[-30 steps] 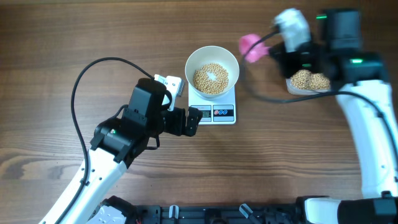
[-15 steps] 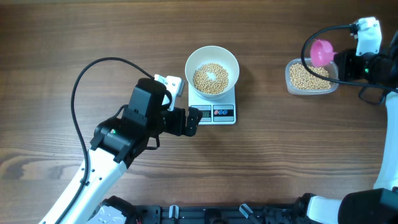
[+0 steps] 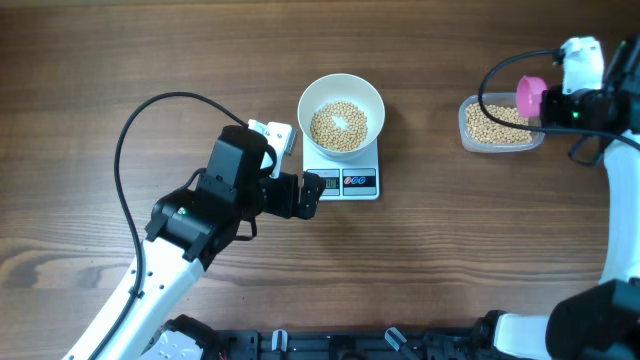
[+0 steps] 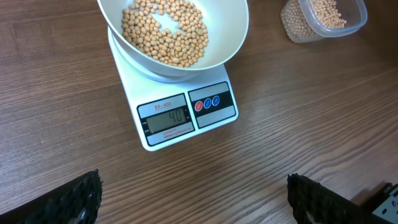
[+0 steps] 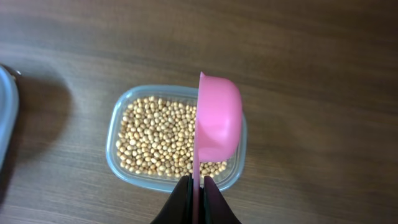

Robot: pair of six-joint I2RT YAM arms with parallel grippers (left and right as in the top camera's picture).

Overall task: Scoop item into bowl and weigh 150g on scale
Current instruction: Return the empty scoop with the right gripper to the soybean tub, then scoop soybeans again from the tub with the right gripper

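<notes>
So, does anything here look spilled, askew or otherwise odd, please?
Nothing stands out: the small tan beans lie only inside the round white bowl on the flat white digital scale and the clear plastic tub.

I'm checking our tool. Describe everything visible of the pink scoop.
The scoop is smooth pink plastic by its look: a rounded cup on a thin flat handle. It is turned on its side, cup bulging right, handle edge-on and pinched in the shut right claw. It hangs over one end of the clear tub of beans. Whether it holds any is hidden.
</notes>
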